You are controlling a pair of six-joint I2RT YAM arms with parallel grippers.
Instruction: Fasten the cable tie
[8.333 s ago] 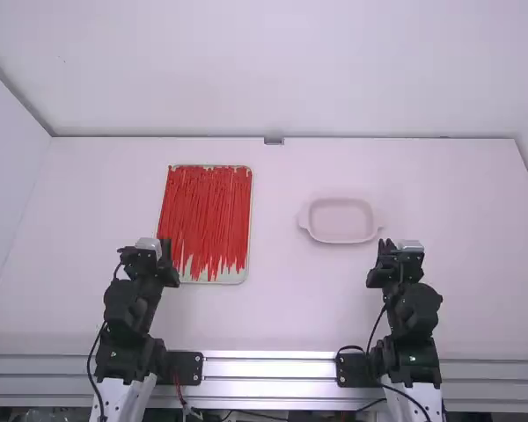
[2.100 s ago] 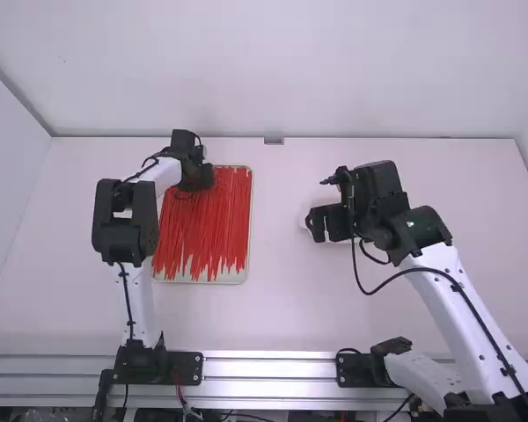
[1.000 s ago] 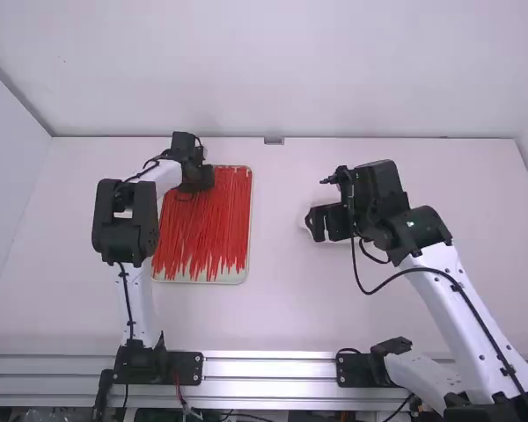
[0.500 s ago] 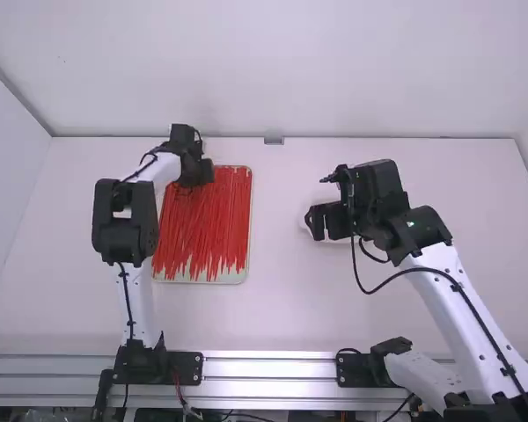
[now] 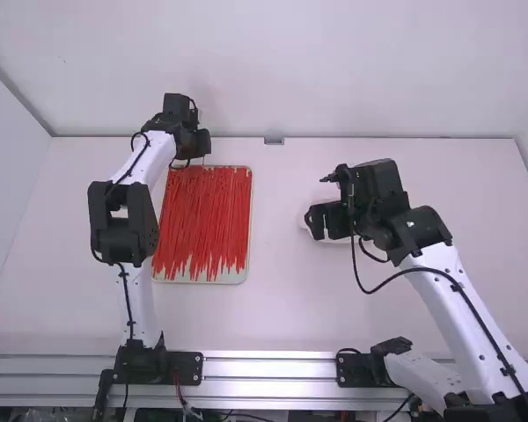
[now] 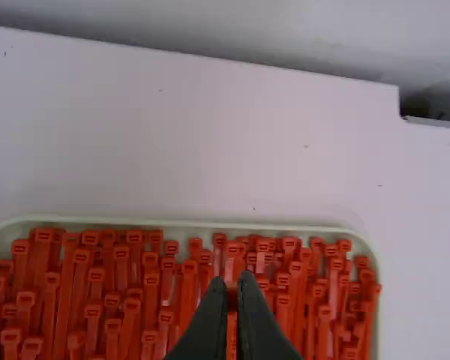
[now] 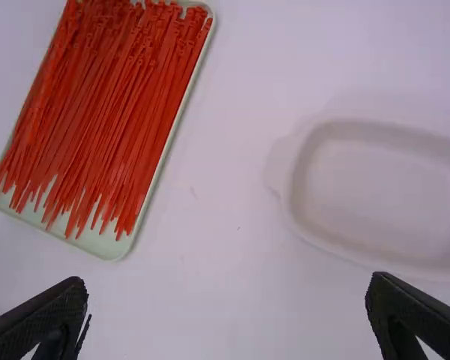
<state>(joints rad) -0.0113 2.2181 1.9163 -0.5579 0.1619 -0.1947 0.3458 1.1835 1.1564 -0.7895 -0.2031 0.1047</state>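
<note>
Upper left of the high view, task item: cable tie (image 6: 231, 345), orange, seen as a sliver between two black fingers. It is judged to be a single tie pinched near its head, just above the upper end of the tray.
Left gripper (image 6: 231, 279): fingers drawn almost together on that sliver.
Right gripper (image 7: 225, 281): fingers spread wide with nothing between them. It hangs right of centre in the high view, over the dish.
Step in hand (judgement): drawing one tie free of the heap.
Doing it well (judgement): lift straight away from the tray so neighbouring ties slide off. Confirm that one tie comes, not a clump. Keep the grip near the head so the tail hangs free. Carry the tie toward the bare middle of the table, where the wide gripper could take the tail and feed it through the head slot.
Tray (image 5: 202, 280): pale green rectangle, left of centre.
Tray contents: loose ties (image 5: 202, 220), densely packed and lying lengthwise, heads toward the upper end, pointed tips toward the lower end.
Dish (image 7: 375, 191): white oval with small handles, right of the tray and apart from it.
Dish contents: its whole white floor shows. It is judged the likely place for finished ties.
Table (image 5: 273, 299): white, bearing both containers.
</note>
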